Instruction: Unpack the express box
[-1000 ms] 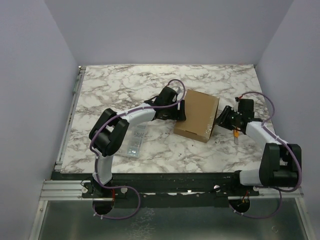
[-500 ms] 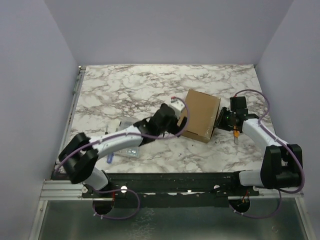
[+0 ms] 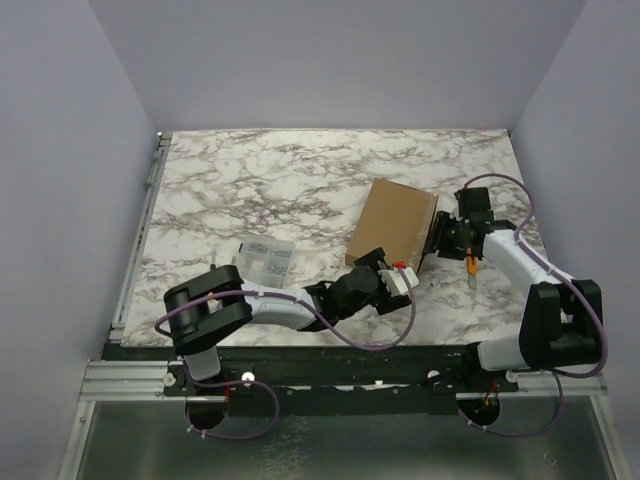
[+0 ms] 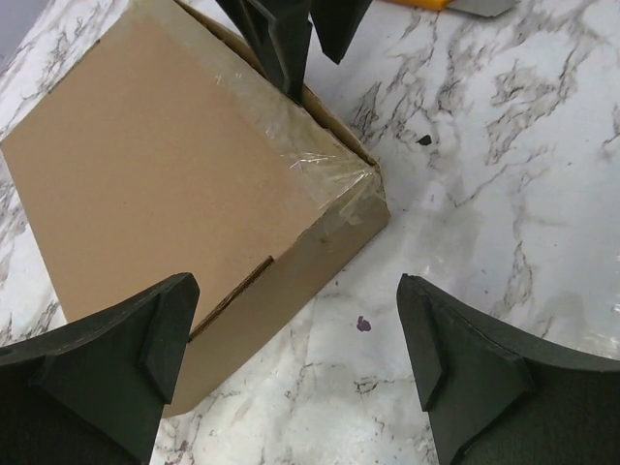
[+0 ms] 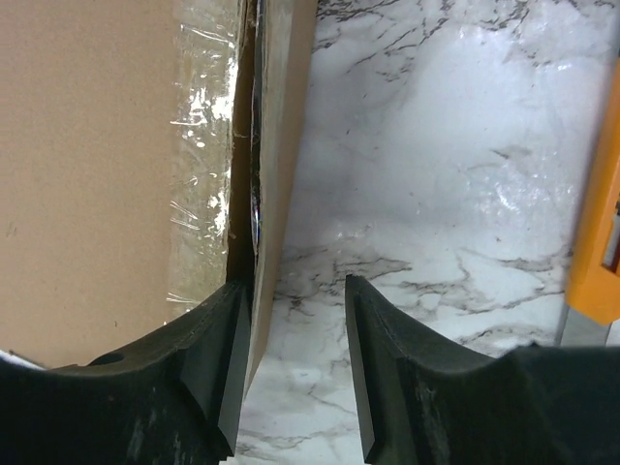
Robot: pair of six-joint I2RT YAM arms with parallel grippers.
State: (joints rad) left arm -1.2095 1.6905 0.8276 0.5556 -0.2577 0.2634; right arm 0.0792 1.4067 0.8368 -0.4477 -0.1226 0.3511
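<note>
The table (image 3: 250,180) carried the express box (image 3: 395,225) on its right half, lying flat with the lid down. A transparent organizer case (image 3: 265,260) lay well apart from the box, on the left side nearer the arm bases. No contents were visible outside the box, so unpacking proper was judged not yet begun and the task to be at the opening stage. The right tool (image 5: 295,300) was positioned at the box's right edge. Its jaws were partly open and straddled the upright cardboard panel at the seam, with a visible gap between that panel and the outer finger, so nothing was clamped. The left tool (image 4: 291,339) was wide open and empty, low over the table just beside the box's near corner. Clear tape (image 4: 320,155) covered the lid edge and that corner, wrinkled but apparently not fully parted. A slim orange utility knife lay on the table near the right tool. Remaining steps, as judged: release the seam, raise the lid, and remove the contents.
</note>
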